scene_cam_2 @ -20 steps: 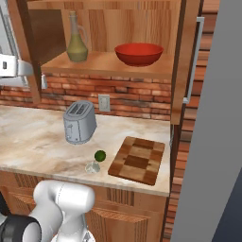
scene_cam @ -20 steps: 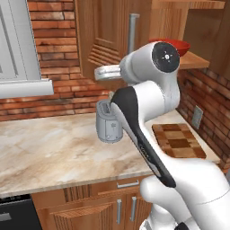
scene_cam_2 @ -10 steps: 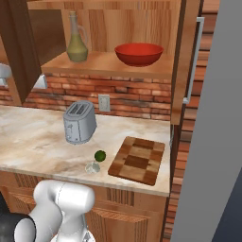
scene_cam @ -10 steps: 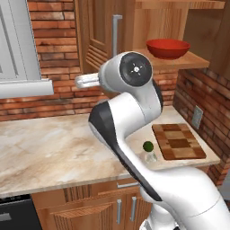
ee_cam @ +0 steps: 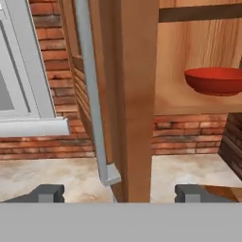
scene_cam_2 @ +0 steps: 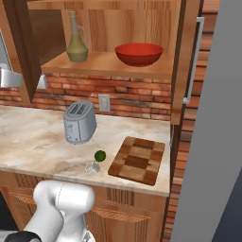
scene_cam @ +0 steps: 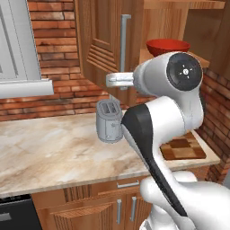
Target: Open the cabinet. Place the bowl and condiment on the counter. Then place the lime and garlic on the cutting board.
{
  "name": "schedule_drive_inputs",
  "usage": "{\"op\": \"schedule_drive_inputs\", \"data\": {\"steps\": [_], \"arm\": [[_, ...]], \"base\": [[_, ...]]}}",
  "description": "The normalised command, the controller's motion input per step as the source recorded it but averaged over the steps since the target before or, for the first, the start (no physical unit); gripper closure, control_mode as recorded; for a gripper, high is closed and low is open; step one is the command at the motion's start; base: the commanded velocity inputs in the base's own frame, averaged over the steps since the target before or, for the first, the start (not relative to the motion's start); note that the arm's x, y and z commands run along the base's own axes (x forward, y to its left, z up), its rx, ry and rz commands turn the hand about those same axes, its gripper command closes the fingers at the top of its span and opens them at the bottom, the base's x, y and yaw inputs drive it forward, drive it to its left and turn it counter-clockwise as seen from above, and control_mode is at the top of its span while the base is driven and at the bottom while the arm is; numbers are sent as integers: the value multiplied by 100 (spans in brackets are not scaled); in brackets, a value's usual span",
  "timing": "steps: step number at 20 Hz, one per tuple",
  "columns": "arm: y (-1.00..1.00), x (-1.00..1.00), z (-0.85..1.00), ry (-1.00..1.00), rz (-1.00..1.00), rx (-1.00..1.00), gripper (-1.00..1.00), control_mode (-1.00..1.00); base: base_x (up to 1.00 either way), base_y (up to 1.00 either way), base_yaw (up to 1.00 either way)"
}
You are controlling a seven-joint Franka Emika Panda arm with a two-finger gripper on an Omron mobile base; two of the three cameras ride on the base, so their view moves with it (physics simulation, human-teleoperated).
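Since 1 second ago the arm has swung across the left base view: its big round joint, which then stood left of the bowl, now sits farther right and partly covers it, while the toaster (scene_cam: 109,121) shows, and the left door has swung wider open.

Nearest, the gripper (ee_cam: 115,193) has its 2 dark finger tips standing wide apart, clamped on nothing; the lower end of the door's silver bar handle (ee_cam: 94,99) and the door's thin front edge rise between them, with open room on either side of the edge.

On the counter (scene_cam_2: 33,142) the lime (scene_cam_2: 99,155) and the garlic (scene_cam_2: 92,166) lie close together near the front edge, just left of the cutting board (scene_cam_2: 138,159), which is bare and lies close to the counter's right end. The toaster stands behind them, with clear marble to its left.

Farther back and above, the cabinet (scene_cam_2: 182,61) stands open with both doors swung out. On its shelf the condiment (scene_cam_2: 76,45) stands upright at the left and the bowl sits right of it, well apart, near the shelf's front edge
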Motion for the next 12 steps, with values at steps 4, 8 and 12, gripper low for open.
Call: {"op": "schedule_drive_inputs", "data": {"steps": [4, 8, 12], "arm": [[-46, -100, 33, 0, -10, 11, -100, -100], [-33, -100, 24, 0, -8, 10, -100, -100], [-36, -26, 0, 0, -2, 16, -100, -100]], "base": [[0, 0, 0], [0, 0, 0], [0, 0, 0]]}}
